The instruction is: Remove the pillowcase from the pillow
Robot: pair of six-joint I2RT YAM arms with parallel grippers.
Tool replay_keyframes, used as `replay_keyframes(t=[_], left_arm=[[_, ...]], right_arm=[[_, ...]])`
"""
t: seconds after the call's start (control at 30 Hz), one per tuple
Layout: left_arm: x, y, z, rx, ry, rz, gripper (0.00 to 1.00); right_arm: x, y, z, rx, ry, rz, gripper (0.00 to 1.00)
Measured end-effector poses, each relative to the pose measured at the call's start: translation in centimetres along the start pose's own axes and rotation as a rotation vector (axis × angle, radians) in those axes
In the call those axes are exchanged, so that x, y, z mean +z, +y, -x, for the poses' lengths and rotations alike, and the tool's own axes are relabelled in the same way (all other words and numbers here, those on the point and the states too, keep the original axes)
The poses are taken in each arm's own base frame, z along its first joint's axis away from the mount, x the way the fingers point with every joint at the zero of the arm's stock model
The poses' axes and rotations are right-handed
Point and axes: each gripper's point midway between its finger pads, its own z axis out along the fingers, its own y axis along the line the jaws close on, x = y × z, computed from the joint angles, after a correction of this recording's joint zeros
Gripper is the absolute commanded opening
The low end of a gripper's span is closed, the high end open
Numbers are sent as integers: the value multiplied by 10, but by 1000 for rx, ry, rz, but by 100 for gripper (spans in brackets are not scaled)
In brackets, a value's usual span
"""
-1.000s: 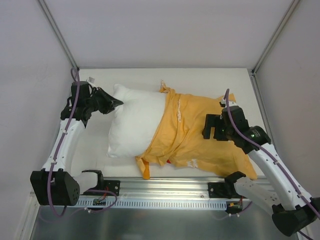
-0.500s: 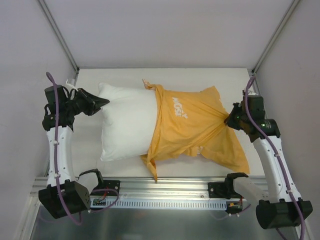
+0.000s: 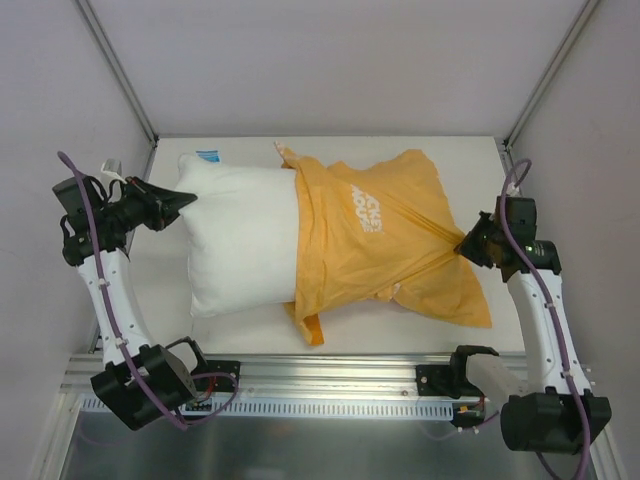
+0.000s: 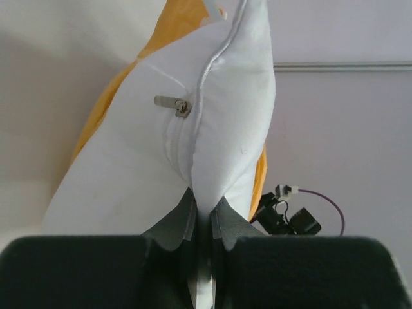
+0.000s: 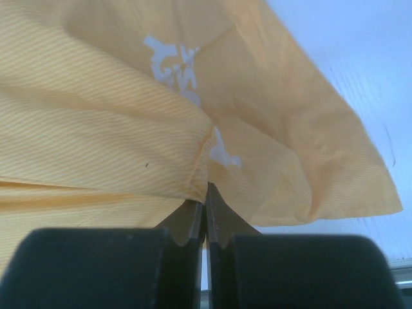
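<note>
A: Two grips, both clenched: left gripper (image 3: pixel 178 200) clamps the pillow (image 3: pixel 240 240) at its left-end corner seam, and right gripper (image 3: pixel 465 243) pinches a bunch of the pillowcase (image 3: pixel 370 235) just past the pillow's right end.

B: Step in hand?

A: Stripping the cover off. Roughly halfway, I'd judge. The pillow's left half is bare, and its right half sits inside the cover.

B: How to do it well?

A: Pull the two grips straight apart along the pillow's length, low over the table (image 3: pixel 450 160). The left hold is only on the pillow's edge, beside the zipper pull (image 4: pixel 174 104), so a jerk could slip it, I'd guess. Use steady, even tension with no twisting.

B: Container and contents?

A: The cover holds only the pillow's right portion, as far as I can see. Its open mouth wraps the pillow's middle. Past the pillow's right end the fabric is pulled into taut folds, so it's likely empty there, but I can't see inside.
</note>
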Motion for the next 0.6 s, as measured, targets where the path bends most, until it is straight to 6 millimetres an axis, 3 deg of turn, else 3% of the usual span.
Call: replay_keyframes(t=[0.1,0.17,0.2,0.23,0.27,0.3,0.33,0.4,0.43,0.5,0.6], left_arm=[[9,34,-4,-62,18,50,0],[16,65,-7,-118,21,116,1],[19,77,-8,-136,23,146,8],[22,87,-10,-145,28,172,23],[25,93,-12,-133,36,192,43],[28,96,-14,-107,39,208,82],[32,98,-14,-73,37,223,89],[38,100,-15,-15,24,262,95],[40,100,-16,15,18,277,95],[42,100,-19,98,-5,321,96],[34,94,-22,231,-60,389,96]], right_arm=[[30,-15,-33,32,114,-45,1],[33,-17,-40,42,132,-48,1],[31,-16,-38,42,121,-38,6],[30,-15,-36,43,108,-29,13],[26,-12,-32,40,94,-16,24],[22,-10,-27,32,75,-8,52],[19,-7,-21,27,57,-3,64],[11,-1,-6,-7,7,-6,83],[7,4,0,-25,-17,-2,88],[0,15,6,-69,-43,19,95],[-3,20,2,-111,-35,33,97]])
